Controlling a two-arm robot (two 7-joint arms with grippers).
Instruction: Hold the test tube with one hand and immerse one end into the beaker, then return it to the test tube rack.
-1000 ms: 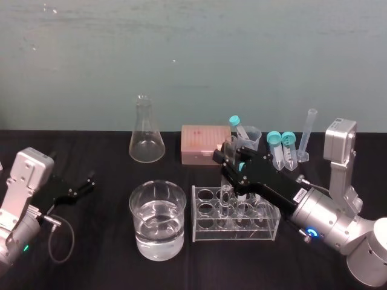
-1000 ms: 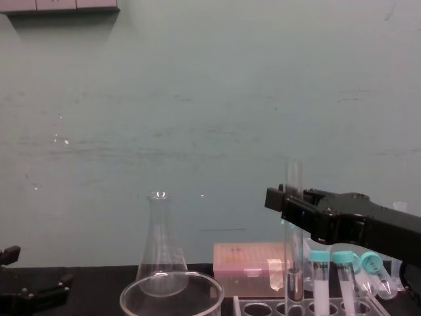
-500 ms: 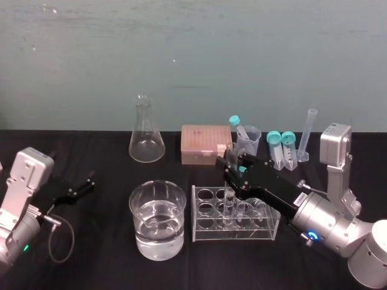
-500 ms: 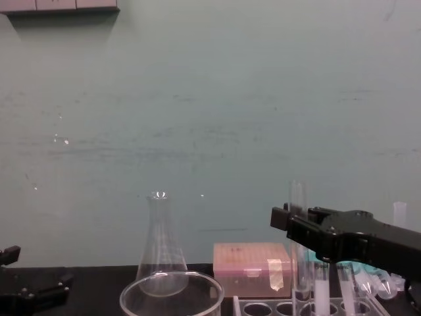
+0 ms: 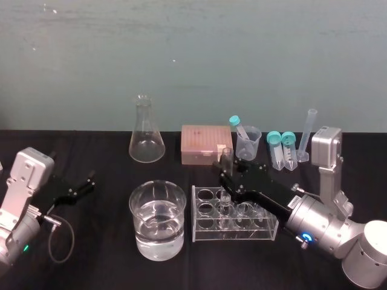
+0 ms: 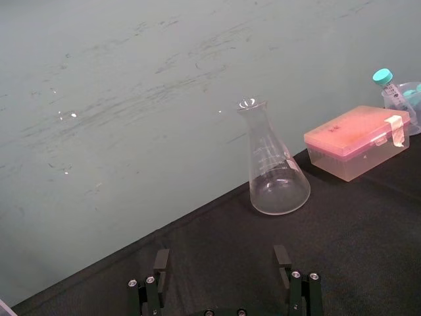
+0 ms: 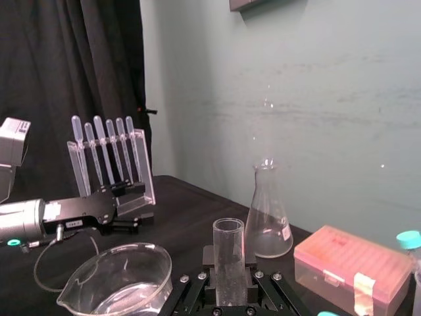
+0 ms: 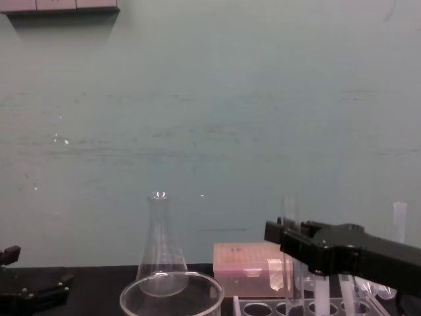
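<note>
Glass test tube (image 7: pixel 229 258) pinched in right hand (image 5: pixel 225 174), upright in rack (image 5: pixel 263 225) beside beaker (image 5: pixel 138 225); left hand (image 5: pixel 83 185) spread, far left.

On a black table (image 5: pixel 109 175): toward the front, a beaker (image 5: pixel 157 220) part-filled with clear liquid, with a clear rack (image 5: pixel 205 220) just to its right. Behind them in a row, left to right: flask (image 5: pixel 146 136), pink box (image 5: pixel 202 144), small cup (image 5: pixel 248 143), two capped tubes (image 5: pixel 282 150), thin cylinder (image 5: pixel 307 136).
</note>
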